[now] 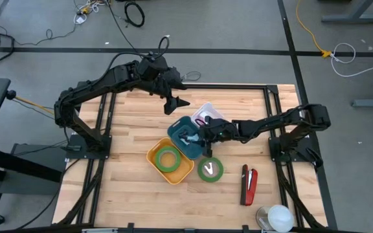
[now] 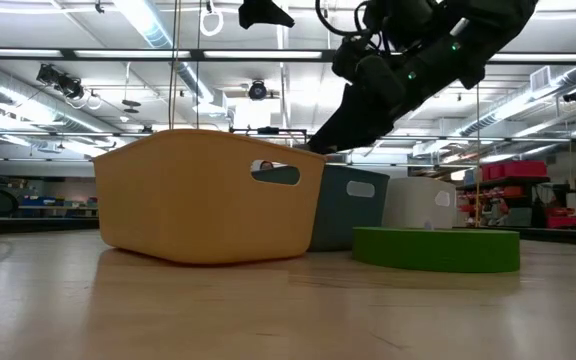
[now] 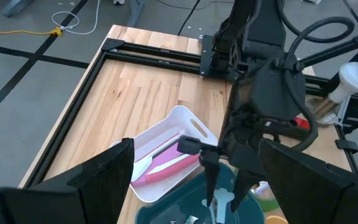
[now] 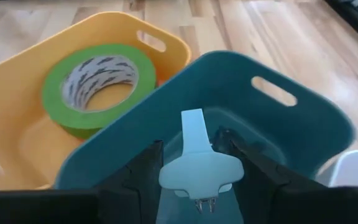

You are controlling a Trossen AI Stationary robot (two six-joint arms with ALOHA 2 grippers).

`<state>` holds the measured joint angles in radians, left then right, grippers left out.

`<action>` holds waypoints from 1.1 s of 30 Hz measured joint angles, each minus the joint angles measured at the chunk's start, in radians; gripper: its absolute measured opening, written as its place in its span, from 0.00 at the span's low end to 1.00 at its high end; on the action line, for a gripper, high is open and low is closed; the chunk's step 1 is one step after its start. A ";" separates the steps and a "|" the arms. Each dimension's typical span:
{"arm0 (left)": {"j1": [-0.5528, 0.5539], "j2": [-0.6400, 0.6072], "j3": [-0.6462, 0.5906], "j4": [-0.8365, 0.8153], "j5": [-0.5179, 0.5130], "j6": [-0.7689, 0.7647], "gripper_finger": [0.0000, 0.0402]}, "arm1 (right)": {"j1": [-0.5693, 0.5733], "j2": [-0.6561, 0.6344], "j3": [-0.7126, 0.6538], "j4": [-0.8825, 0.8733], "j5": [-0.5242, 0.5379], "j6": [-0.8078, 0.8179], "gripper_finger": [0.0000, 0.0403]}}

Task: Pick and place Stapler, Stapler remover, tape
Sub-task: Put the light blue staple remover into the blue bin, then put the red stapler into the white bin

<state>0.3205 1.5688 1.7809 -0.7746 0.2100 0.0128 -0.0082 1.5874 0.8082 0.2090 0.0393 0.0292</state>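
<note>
My right gripper [image 1: 201, 136] reaches in from the table's right, over the teal bin [image 1: 185, 144], shut on a pale blue stapler remover [image 4: 197, 163]. One green tape roll [image 1: 168, 158] lies flat in the yellow bin [image 1: 154, 155]. Another tape roll [image 1: 210, 169] lies flat on the table beside it. The red-and-black stapler [image 1: 248, 184] lies on the table at the near right. My left gripper [image 1: 175, 105] hangs open and high over the far middle of the table, holding nothing. My right gripper pinches the stapler remover's wide winged body [image 4: 173, 175] between its two fingers [image 4: 143, 171], one on each side. The fingers slant down from the table's right. The remover's narrow tab [image 4: 193, 124] points ahead into the teal bin's mouth, and its metal claws [image 4: 199, 203] face the wrist.
A white bin [image 1: 207, 115] holding a pink tool [image 3: 166, 167] stands just beyond the teal bin. The three bins crowd together at mid-table. A white round object [image 1: 276, 217] sits at the near right corner. Bare wood lies to the left and along the near edge.
</note>
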 joint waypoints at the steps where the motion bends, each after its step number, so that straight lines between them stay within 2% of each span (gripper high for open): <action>1: 0.000 0.000 0.000 0.000 0.000 0.000 0.86 | 0.001 0.002 0.000 0.005 -0.008 0.004 0.41; 11: 0.000 0.000 0.000 0.000 0.000 0.000 0.86 | 0.002 0.004 0.000 0.007 -0.068 0.021 0.42; 20: 0.000 0.000 0.000 0.000 0.000 0.000 0.86 | 0.001 0.004 0.000 0.006 -0.087 0.128 0.59; 24: 0.000 0.000 0.000 0.000 0.000 0.000 0.86 | 0.001 0.004 0.000 0.006 -0.135 0.127 0.65; 33: 0.000 0.000 0.000 0.000 0.000 0.000 0.86 | 0.002 -0.094 0.000 -0.052 -0.161 0.120 0.66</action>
<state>0.3203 1.5688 1.7809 -0.7746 0.2100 0.0128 -0.0067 1.4934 0.8082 0.1571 -0.1219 0.1493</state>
